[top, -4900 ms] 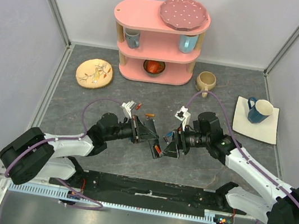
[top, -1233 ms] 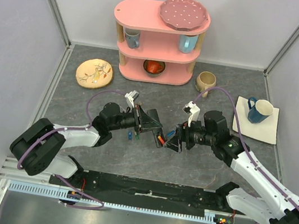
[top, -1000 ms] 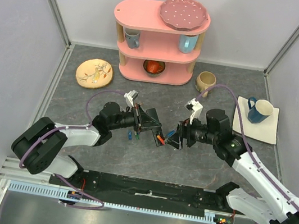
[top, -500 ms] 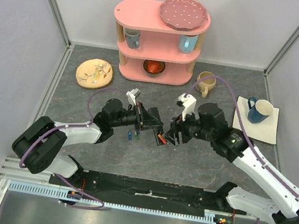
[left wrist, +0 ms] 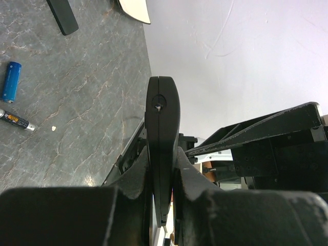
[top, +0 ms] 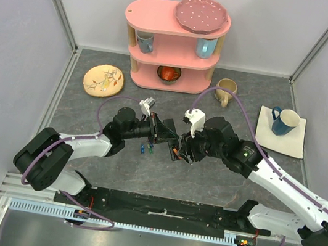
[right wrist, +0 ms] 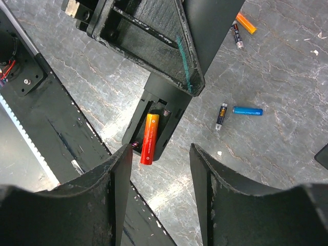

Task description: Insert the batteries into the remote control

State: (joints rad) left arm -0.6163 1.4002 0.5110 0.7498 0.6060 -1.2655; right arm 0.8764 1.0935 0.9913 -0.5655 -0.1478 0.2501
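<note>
Your right gripper (right wrist: 160, 154) has swung in toward the remote control (right wrist: 154, 123), which your left gripper (left wrist: 163, 174) clamps edgewise between the arms. Its fingers are spread. The orange battery (right wrist: 148, 138) lies half-seated, one end overhanging. Risk: a tilt or nudge could drop it. The battery print is illegible.

Bright, even light from above fills all three views. In the top view you see only faint, soft shadows on the grey table (top: 143, 176). In the left wrist view the wall (left wrist: 246, 51) at upper right is washed out; the remote control (left wrist: 161, 118) is near-black. In the right wrist view the orange battery (right wrist: 148, 138) is sharp, the right gripper (right wrist: 161, 147) at the bottom blurred.
</note>
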